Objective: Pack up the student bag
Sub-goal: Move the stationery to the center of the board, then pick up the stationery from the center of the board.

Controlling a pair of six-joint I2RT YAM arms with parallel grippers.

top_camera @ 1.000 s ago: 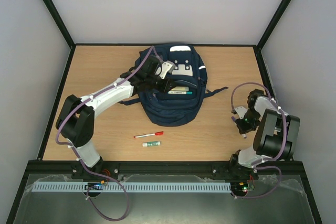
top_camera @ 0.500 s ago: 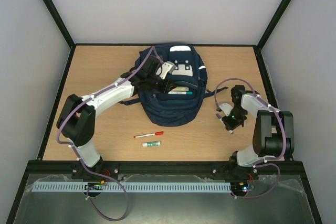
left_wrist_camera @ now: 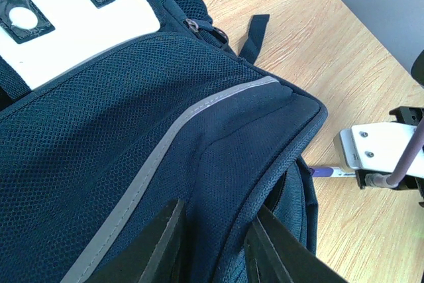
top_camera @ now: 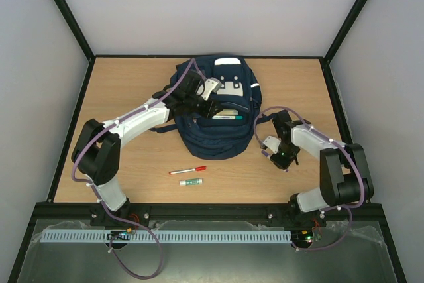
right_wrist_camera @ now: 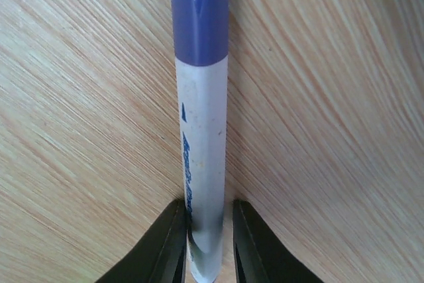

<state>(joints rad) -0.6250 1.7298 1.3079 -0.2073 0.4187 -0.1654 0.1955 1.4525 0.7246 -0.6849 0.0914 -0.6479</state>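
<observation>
The navy student bag point(top_camera: 218, 134) lies in the middle of the table with its pocket open; a pale yellow item and a teal pen point(top_camera: 226, 116) show inside. My left gripper point(top_camera: 202, 102) is shut on the bag's pocket edge; in the left wrist view point(left_wrist_camera: 215, 246) the navy fabric point(left_wrist_camera: 132, 117) sits between the fingers. My right gripper point(top_camera: 266, 150) is low over the table just right of the bag. In the right wrist view point(right_wrist_camera: 207, 246) it is shut on a white marker with a blue cap point(right_wrist_camera: 202, 117). The marker's tip point(left_wrist_camera: 328, 172) nearly touches the bag's side.
A red pen point(top_camera: 187, 170) and a white and green stick point(top_camera: 191, 181) lie on the table in front of the bag. A loose bag strap point(top_camera: 271, 115) trails right, close to my right arm. Black frame rails edge the table.
My right arm has swung from the table's right edge leftward to the bag's right side, the marker in its grip. My left gripper and the bag have not moved.
</observation>
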